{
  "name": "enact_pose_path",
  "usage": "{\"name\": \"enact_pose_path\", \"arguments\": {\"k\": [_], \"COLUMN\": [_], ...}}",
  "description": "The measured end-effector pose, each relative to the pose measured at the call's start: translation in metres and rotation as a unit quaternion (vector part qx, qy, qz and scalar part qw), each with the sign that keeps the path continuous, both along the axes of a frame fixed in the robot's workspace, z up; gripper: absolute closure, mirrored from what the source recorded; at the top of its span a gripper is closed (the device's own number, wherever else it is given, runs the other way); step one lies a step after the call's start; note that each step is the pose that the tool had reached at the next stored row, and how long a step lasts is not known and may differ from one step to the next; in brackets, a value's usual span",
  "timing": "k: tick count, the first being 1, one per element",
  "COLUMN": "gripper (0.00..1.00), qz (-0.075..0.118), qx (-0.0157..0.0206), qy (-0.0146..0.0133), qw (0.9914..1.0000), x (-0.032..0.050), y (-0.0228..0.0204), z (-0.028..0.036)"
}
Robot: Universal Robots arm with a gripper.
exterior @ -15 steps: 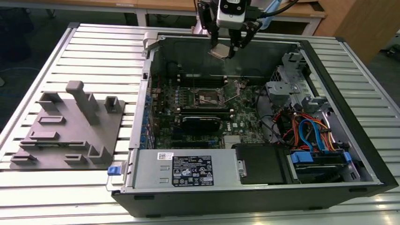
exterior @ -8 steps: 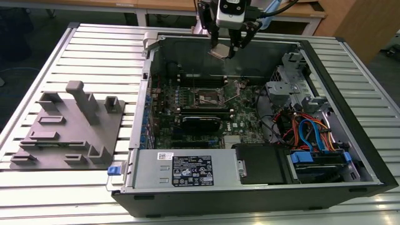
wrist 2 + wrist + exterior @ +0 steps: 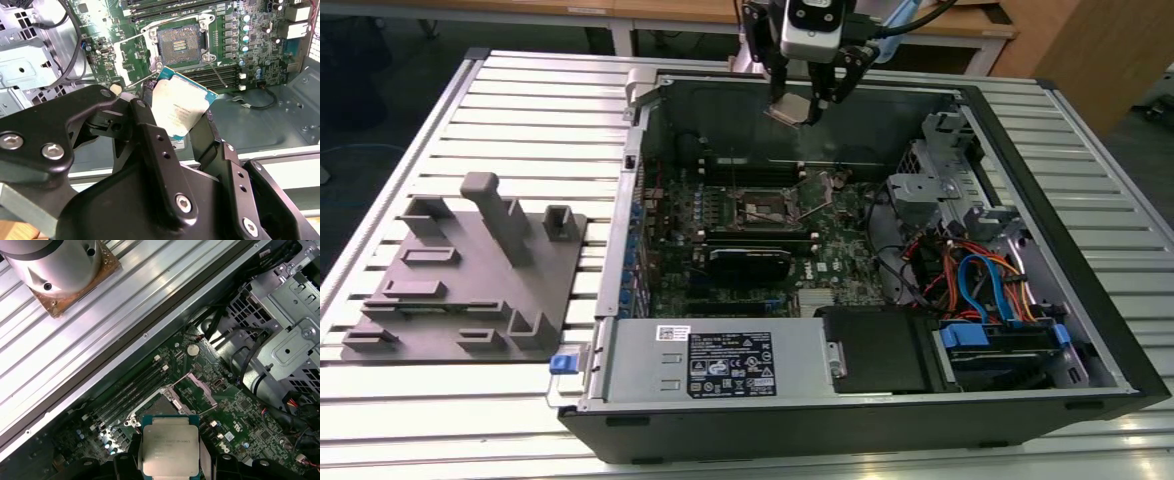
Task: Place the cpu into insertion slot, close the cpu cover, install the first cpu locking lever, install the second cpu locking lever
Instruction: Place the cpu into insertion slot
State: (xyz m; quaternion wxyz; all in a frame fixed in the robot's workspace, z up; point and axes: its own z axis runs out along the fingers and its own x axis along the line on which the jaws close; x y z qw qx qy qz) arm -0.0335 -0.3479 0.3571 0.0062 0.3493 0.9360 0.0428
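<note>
While the gripper (image 3: 180, 122) has its fingers (image 3: 150, 135) pinched on two side edges of the cpu (image 3: 182, 105), high near the case's (image 3: 854, 445) far edge and apart from the insertion slot (image 3: 180, 42), the chip seems light, stiff and easy to hurt.

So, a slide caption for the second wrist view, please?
Gripper holds the cpu clear of the empty insertion slot.

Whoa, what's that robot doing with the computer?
The robot arm's gripper is pinching the cpu, a small silver square chip, by its edges. It holds the chip tilted in the air above the opened computer case. Down on the green board, the insertion slot is uncovered and empty, so the chip is not in place yet.
</note>
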Motion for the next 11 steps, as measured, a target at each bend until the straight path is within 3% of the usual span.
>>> {"name": "enact_pose_path", "arguments": {"k": [11], "gripper": [0.46], "qz": [-0.002], "qx": [0.0], "qy": [0.0], "qw": [1.0], "x": [0.0], "y": [0.0], "z": [0.0]}}
